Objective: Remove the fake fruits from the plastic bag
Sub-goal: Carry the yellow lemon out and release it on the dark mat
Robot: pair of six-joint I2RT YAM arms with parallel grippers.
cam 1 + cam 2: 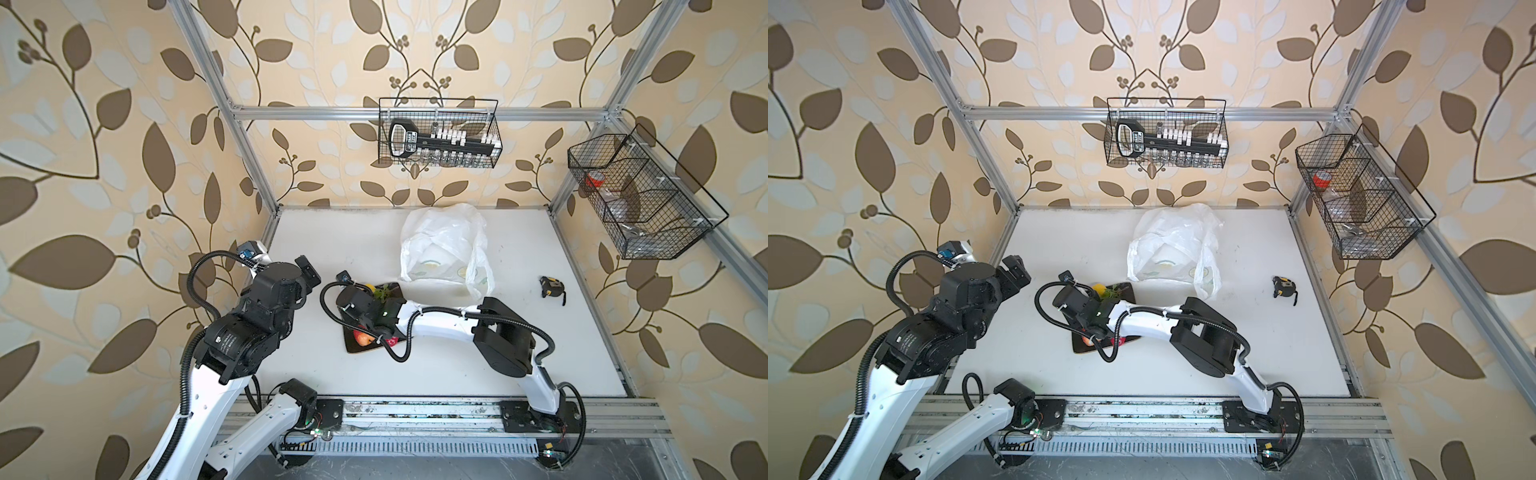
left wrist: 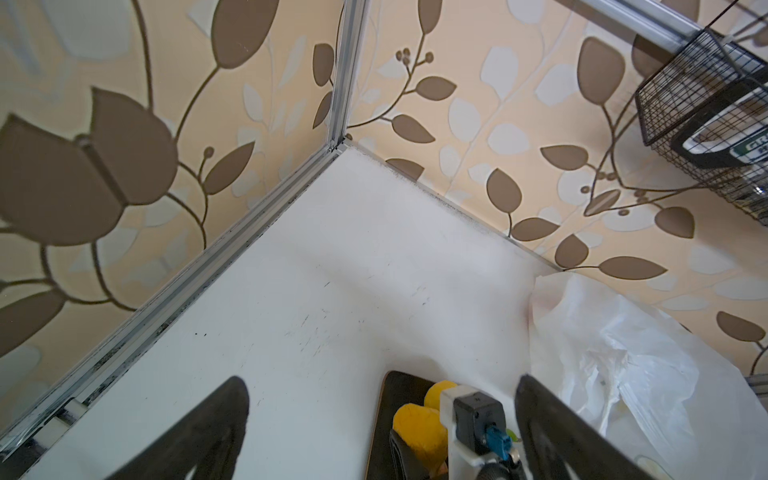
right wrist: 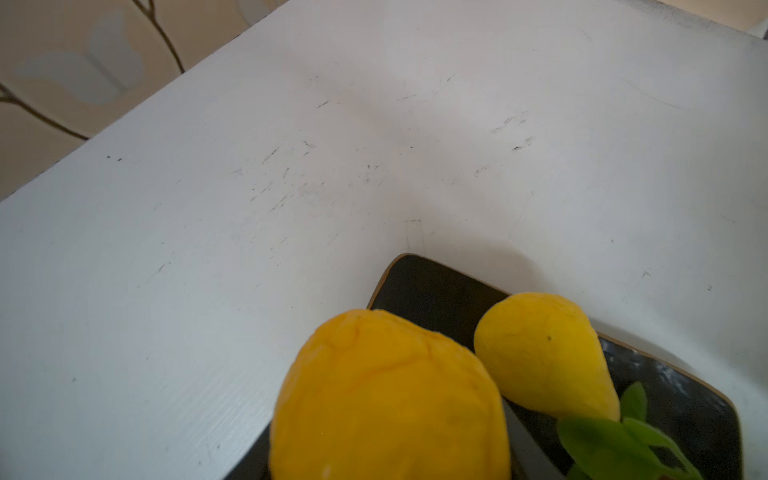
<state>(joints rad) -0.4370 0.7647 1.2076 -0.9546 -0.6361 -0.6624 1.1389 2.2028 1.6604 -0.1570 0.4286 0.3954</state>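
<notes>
- Right fingers [image 2: 401, 453] look clamped on the yellow-orange fruit [image 3: 386, 395], over the black plate [image 3: 432, 286] corner.
- Small yellow fruit [image 3: 544, 357] sits just beside them.
- Left fingers [image 2: 224, 419] are wide apart and empty.
- Plastic bag [image 1: 444, 245] lies slack beyond my right fingers. I can't tell what's inside.
- Fruit is probably light, glossy and slippery, so grip it across the belly, gently.

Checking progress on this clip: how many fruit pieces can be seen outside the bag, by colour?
Yellow fruits: 2
Red fruits: 2, both partly hidden
Green sprig: 1
Total: 4 fruits in view
</notes>
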